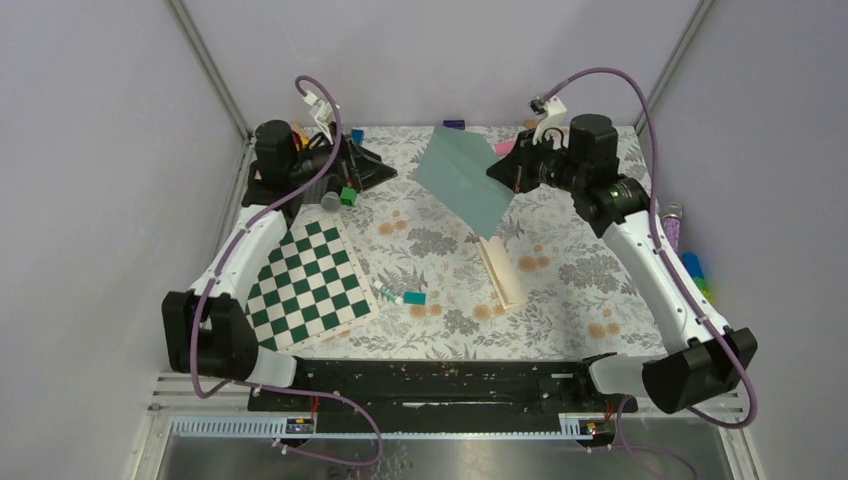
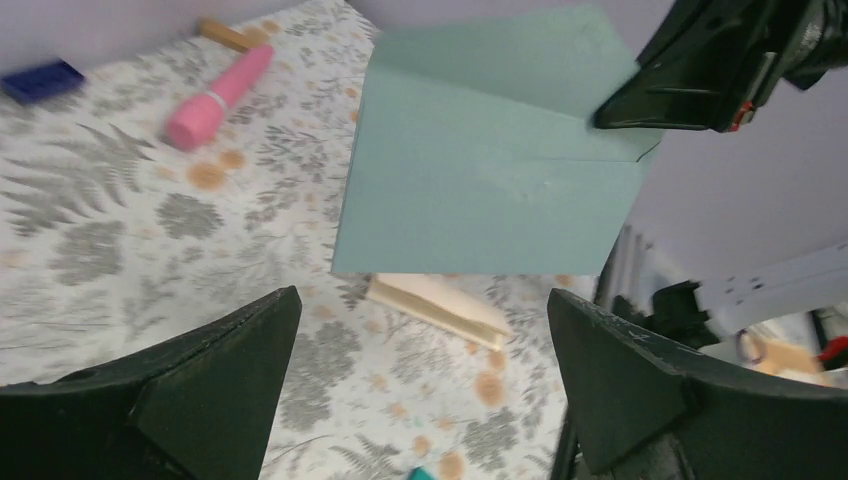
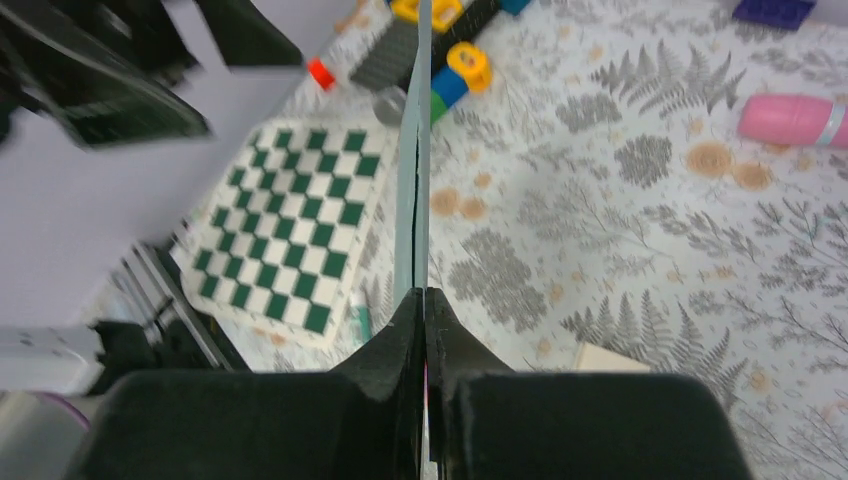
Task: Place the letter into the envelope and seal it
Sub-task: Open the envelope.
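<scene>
Lying nearest: the green-and-white checkerboard mat (image 1: 305, 285) is on my left. The thin cream-tan folded letter (image 1: 503, 272) sits flat on the floral tablecloth (image 1: 580, 270) near the middle, with neither arm touching it.
Envelope: the flat muted-teal paper envelope (image 1: 462, 178) hangs in the air above and beyond the letter. Its flap looks open, and I see nothing inside.
Right gripper: the right gripper (image 3: 424, 318) is pinched fully closed on one edge of the envelope. From its own camera I see the paper edge-on.
Left gripper: the left gripper (image 2: 420, 400) is spread wide and holds nothing. It faces the envelope's broad side from the far left.
Risk, grip: pinched at a single edge, the sheet can swing or slip. If I move fast, I expect it to droop or drop onto the letter.
Risk, pocket: if those fingers clamp both layers, I judge the mouth is held shut and the letter cannot enter.
Risk, clutter: the pink cylinder (image 2: 220, 95) and the dark blue block (image 2: 40, 80) at the far edge could snag a sweeping arm.
</scene>
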Robot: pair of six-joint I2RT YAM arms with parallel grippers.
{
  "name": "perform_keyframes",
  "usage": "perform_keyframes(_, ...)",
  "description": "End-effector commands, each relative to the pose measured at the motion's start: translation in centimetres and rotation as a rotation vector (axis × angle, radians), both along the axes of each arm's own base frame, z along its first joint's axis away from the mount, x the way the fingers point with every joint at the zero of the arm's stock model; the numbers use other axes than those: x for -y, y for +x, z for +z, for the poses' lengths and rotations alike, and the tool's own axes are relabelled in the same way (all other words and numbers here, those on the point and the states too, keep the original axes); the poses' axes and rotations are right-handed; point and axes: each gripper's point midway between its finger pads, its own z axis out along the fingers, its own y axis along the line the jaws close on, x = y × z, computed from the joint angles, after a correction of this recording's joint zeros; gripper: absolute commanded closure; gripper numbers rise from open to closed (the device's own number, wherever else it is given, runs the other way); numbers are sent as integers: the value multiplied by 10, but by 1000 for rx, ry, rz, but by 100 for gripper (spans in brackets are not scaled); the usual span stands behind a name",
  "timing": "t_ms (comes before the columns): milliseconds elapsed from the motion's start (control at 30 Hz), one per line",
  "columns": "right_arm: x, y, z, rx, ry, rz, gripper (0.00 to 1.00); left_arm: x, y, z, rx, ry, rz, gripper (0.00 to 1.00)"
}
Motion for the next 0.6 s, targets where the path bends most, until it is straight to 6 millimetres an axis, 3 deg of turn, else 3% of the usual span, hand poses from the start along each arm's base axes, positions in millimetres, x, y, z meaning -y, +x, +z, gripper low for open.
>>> perform_keyframes(0,-2,3,47,43,208,-87,100,26,-3,22,-20,-148,-82,1)
perform_keyframes(267,-5,-3,47,20,339,-90,100,75,-28,33,-119,-285,-253,1)
perform_keyframes(433,-3,-1,38,-11,419,-87,100,87,-39,42,-105,-300,-283,1)
perform_keyframes(567,3,4,36,-44,498,-127,100,92,-48,48,-105,-329,-319,9)
